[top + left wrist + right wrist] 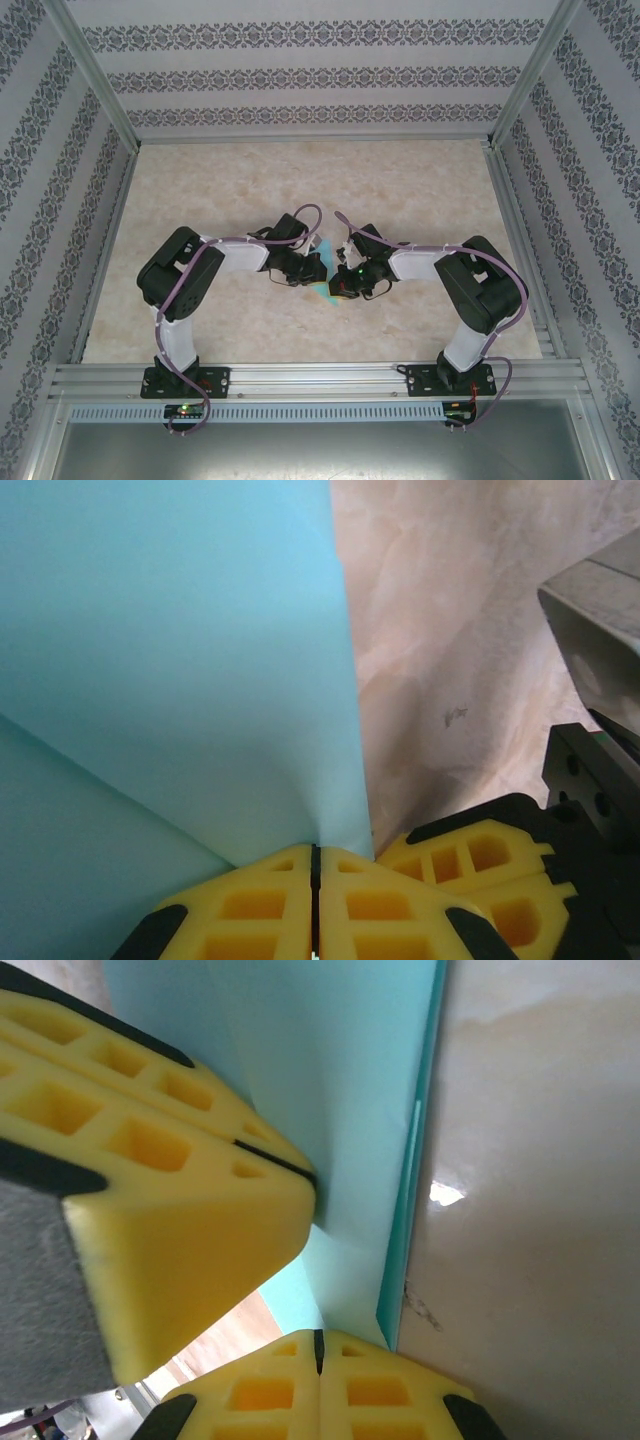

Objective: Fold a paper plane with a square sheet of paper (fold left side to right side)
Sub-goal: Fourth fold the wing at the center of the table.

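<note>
The square sheet of paper (pixel 321 291) is light turquoise and lies mid-table, mostly hidden under both grippers. My left gripper (pixel 316 268) is closing on it: in the left wrist view the sheet (pixel 180 660) rises as a lifted flap and puckers into the seam of the yellow fingertips (pixel 315 865). My right gripper (pixel 338 280) is shut, and its tips (pixel 318 1348) rest against the paper (pixel 340 1110) beside a doubled edge (pixel 405 1250). I cannot tell if it pinches the sheet. The left gripper's fingers (pixel 150 1160) sit close above them.
The marble-patterned tabletop (pixel 300 180) is fenced by aluminium rails (pixel 310 375) and patterned walls. The two grippers nearly touch, with the right gripper's yellow fingers (pixel 480 865) beside the left gripper's tips. Bare table (pixel 540 1210) lies just past the paper's edge.
</note>
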You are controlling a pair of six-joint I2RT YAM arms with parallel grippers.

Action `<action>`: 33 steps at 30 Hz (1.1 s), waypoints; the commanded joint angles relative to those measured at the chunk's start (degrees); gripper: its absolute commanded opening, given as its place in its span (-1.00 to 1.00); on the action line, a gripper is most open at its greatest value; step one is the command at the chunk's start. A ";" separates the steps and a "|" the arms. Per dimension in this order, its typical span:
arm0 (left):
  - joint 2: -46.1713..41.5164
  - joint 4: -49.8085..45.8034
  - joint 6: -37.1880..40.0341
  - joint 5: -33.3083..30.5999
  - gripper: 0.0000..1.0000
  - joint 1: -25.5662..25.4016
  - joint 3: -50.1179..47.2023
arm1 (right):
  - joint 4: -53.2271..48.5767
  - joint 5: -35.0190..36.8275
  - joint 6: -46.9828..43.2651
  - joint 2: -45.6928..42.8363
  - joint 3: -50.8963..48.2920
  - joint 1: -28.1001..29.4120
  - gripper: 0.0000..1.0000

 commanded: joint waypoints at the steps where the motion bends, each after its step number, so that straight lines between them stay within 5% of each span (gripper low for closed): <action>1: 1.10 1.29 -0.07 -2.85 -0.81 -0.87 -0.17 | -8.10 6.07 -1.47 3.08 -1.93 0.29 -1.00; 9: 3.02 -2.65 3.78 -7.66 -0.84 0.44 1.49 | -9.75 6.73 -2.17 2.78 -1.78 0.38 -1.00; 33: 8.37 -8.68 15.21 -0.11 -0.77 13.53 17.33 | -7.98 5.06 -2.10 0.70 -1.79 0.55 -1.00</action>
